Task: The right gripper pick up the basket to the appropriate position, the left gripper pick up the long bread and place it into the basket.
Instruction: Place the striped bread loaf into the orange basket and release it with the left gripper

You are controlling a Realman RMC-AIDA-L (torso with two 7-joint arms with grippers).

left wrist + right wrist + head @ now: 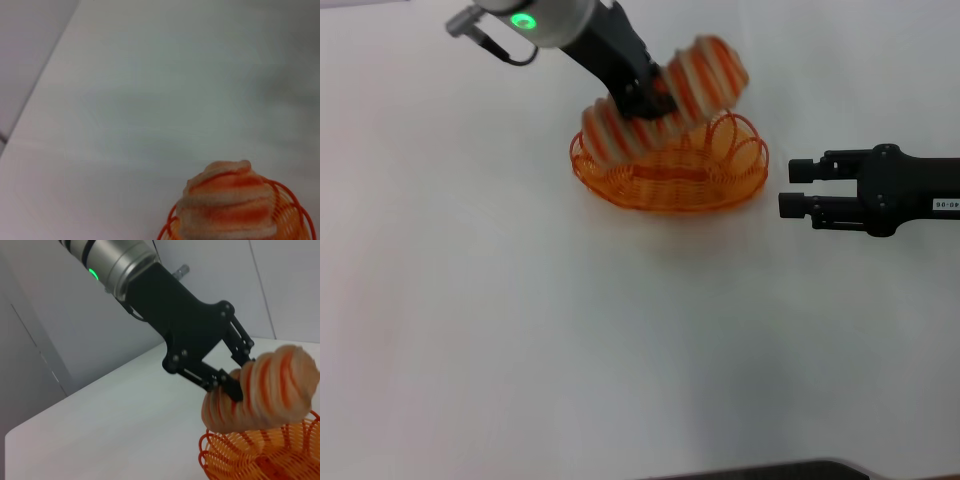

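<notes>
The orange woven basket (670, 175) stands on the white table, back centre. My left gripper (648, 96) is shut on the long bread (705, 80), an orange and cream striped loaf held tilted just above the basket, its lower end over the basket's left rim. The right wrist view shows the left gripper (235, 375) clamped across the loaf (265, 390) above the basket (260, 455). The left wrist view shows the loaf's end (227, 202) over the basket's rim (295, 200). My right gripper (798, 187) is open and empty, a little right of the basket.
The white table (620, 350) spreads wide in front of and left of the basket. The table's left edge shows in the left wrist view (30, 100). A dark edge lies at the bottom of the head view (770, 470).
</notes>
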